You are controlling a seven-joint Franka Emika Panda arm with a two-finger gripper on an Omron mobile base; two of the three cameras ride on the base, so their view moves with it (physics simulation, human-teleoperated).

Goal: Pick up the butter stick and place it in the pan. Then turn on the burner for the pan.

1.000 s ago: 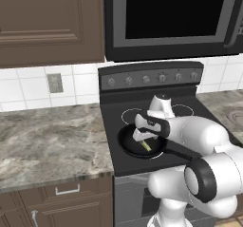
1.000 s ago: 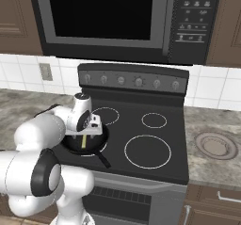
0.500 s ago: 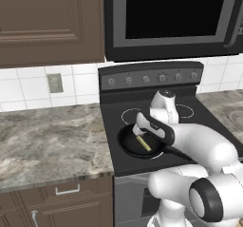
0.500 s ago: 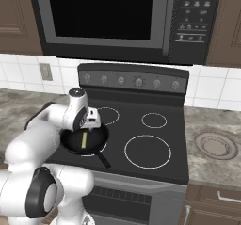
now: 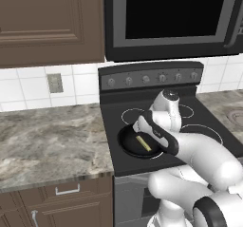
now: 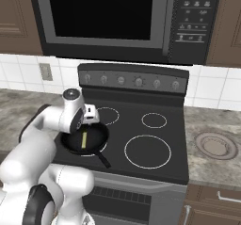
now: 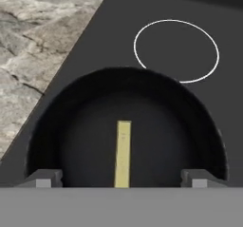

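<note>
**Mia:** Butter stick [image 7: 123, 153] first! Where is it?

**Tom:** It lies flat on the floor of the pan [image 7: 71, 126]. In the hand view it is a thin yellow bar, right in the middle of the round black pan.

**Mia:** Is the gripper [image 7: 121, 177] holding it?

**Tom:** No. The 2 dark finger tips [image 7: 43, 177] sit far apart, 1 on each side. The butter is between them, but they do not touch it. So the gripper is spread wide and holds nothing.

**Mia:** Where is the pan?

**Tom:** On the black stove [image 6: 183, 139], on the front ring nearest the stone counter [image 5: 47, 140]. From the right base view you can see the pan's long handle [image 6: 101, 159] point toward the front edge of the stove.

**Mia:** And the gripper from the sides?

**Tom:** In the left base view the hand [image 5: 151, 132] hangs just over the pan [image 5: 127, 143], with the butter stick [image 5: 144, 143] under it. In the right base view the butter stick [image 6: 84, 139] shows as a yellow line in the pan [image 6: 96, 137].

**Mia:** What else is there?

**Tom:** A row of knobs [image 6: 138, 82] on the back panel of the stove. A white ring [image 7: 176, 51] is marked on the stove top just past the pan. A big dark microwave [image 6: 103, 17] hangs above.
</note>
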